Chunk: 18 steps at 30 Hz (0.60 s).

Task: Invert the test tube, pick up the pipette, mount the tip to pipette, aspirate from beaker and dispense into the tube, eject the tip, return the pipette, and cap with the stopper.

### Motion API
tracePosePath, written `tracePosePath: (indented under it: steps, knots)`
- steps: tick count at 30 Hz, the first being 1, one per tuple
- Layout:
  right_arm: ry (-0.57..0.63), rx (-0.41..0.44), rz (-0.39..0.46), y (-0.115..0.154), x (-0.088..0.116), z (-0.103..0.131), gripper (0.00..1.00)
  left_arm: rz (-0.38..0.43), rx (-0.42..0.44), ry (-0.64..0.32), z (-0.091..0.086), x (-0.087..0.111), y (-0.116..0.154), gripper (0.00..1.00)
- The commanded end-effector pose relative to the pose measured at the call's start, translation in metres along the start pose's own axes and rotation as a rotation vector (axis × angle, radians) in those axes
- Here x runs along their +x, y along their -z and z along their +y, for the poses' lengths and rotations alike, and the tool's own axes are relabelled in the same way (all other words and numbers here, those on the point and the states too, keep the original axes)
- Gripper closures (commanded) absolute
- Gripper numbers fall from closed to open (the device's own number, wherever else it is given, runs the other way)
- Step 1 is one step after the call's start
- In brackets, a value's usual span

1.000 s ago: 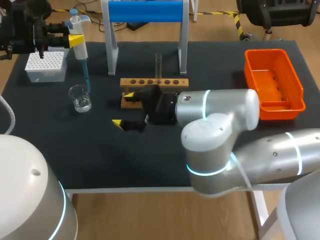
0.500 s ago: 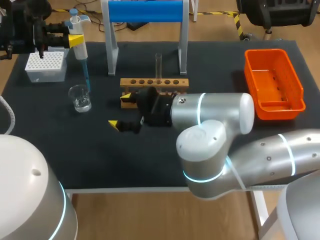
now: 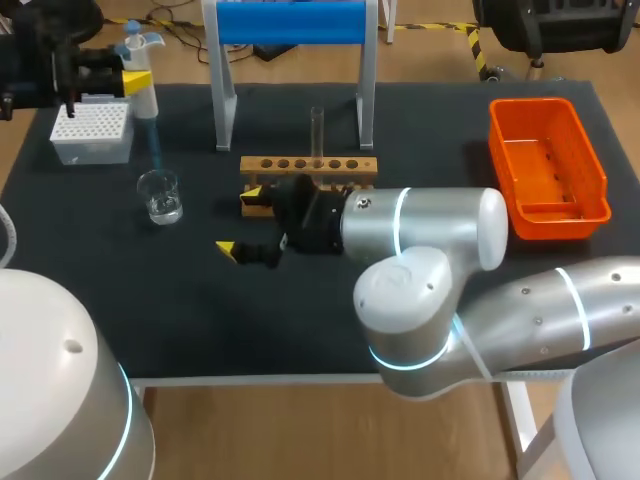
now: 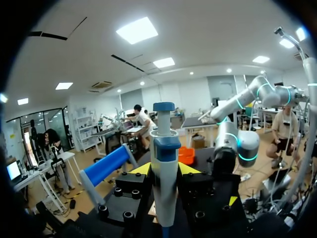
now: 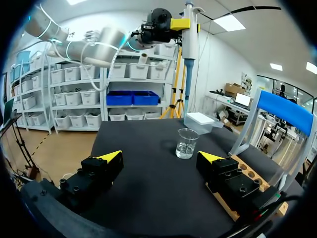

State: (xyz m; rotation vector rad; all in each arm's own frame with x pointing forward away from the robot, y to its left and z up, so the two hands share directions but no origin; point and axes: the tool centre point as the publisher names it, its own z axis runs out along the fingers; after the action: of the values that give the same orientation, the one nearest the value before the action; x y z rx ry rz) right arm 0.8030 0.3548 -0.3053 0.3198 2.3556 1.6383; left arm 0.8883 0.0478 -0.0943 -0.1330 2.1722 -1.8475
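Stretching low over the black table (image 3: 120,300), the right gripper (image 3: 242,222) is spread wide and empty before the wooden rack (image 3: 340,165). The left gripper (image 3: 135,82) clasps the pipette (image 3: 143,98) upright near the beaker (image 3: 160,195). The test tube (image 3: 317,130) stands in the rack.

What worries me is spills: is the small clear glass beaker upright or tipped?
Upright: the small clear glass beaker stands on its base on the black table, mouth upward.
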Motion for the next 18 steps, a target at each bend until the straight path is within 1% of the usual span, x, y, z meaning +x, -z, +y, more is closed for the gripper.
tracePosePath:
  steps: [1,10,18]
  knots:
    - [0.000,0.001,0.002,0.000,0.000,0.000,0.00,0.019,0.012,-0.003,0.012,-0.014,0.005,1.00]
    - [0.000,0.001,0.002,0.000,0.000,0.000,0.00,0.031,0.022,-0.004,0.029,-0.035,0.008,1.00]
    - [0.000,0.001,0.002,0.000,0.000,0.000,0.00,0.035,0.027,0.002,0.041,-0.044,0.009,1.00]
